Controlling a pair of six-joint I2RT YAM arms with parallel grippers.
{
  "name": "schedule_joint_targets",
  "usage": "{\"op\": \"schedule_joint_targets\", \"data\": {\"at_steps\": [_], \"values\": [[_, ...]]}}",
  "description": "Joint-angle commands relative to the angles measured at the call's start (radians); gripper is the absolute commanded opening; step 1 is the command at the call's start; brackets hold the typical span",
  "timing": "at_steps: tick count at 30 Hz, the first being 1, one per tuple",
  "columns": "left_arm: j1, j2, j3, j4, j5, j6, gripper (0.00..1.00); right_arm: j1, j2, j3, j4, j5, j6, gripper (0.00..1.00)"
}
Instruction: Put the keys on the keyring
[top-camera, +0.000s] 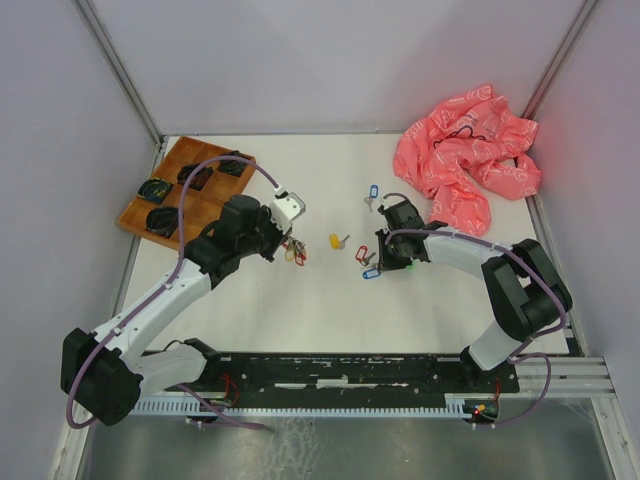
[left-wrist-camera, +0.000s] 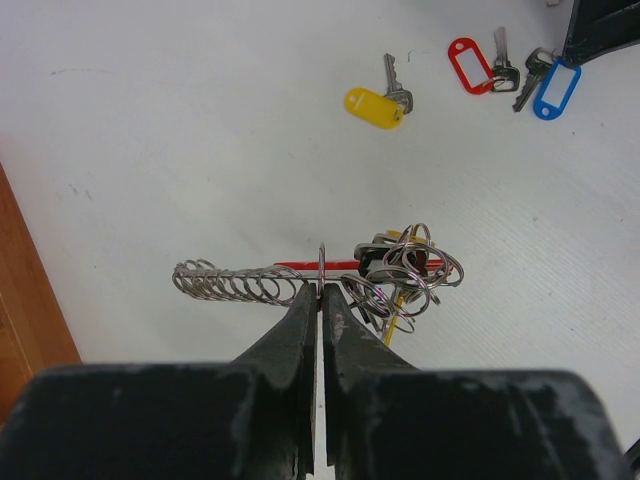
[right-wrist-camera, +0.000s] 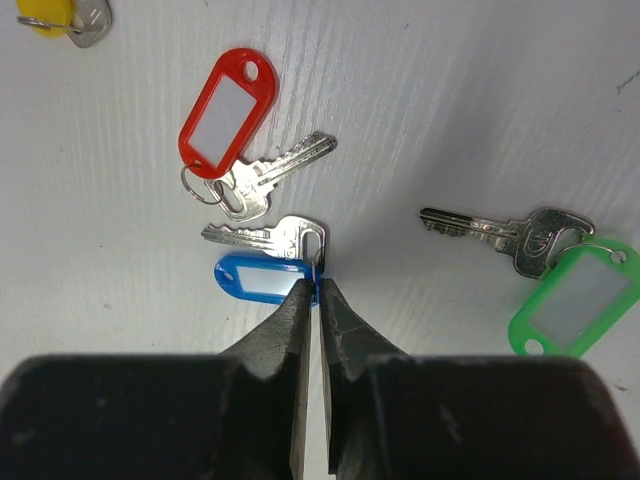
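White tabletop (top-camera: 300, 300). Left gripper (left-wrist-camera: 320, 295) pitched down, jaws pinched on 1 thin loop of the keyring (left-wrist-camera: 400, 270); cluster sits just ahead, right of the tips. Right gripper (right-wrist-camera: 318, 290) pitched down, clamping the blue-tagged key (right-wrist-camera: 265, 237) by its ring; tag partly hidden beneath.

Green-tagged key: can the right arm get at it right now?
Probably not yet: the right hand looks shut on the blue-tagged key. The green-tagged key lies close by, with nothing between them.
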Motion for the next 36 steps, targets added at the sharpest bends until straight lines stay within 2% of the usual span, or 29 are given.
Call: {"op": "schedule_joint_targets", "data": {"at_steps": [1,6,12,20,29,36], "values": [[0.005,-0.005,0.043,0.038,0.025,-0.019,0.03,0.007,-0.019,0.008,-0.003,0.012,-0.007,0.15],[0.005,-0.005,0.043,0.038,0.026,-0.019,0.03,0.009,-0.01,0.008,-0.002,0.008,-0.008,0.14],[0.004,-0.004,0.044,0.039,0.028,-0.018,0.03,0.011,-0.015,0.009,-0.003,0.018,-0.028,0.06],[0.004,-0.015,0.027,0.061,0.031,-0.016,0.03,0.011,-0.093,0.016,-0.005,-0.001,-0.129,0.01],[0.004,-0.062,0.006,0.082,0.082,0.008,0.03,0.011,-0.233,0.072,-0.025,-0.148,-0.334,0.01],[0.003,-0.074,0.027,0.082,0.142,0.039,0.03,0.012,-0.364,0.032,0.1,-0.328,-0.478,0.03]]}}
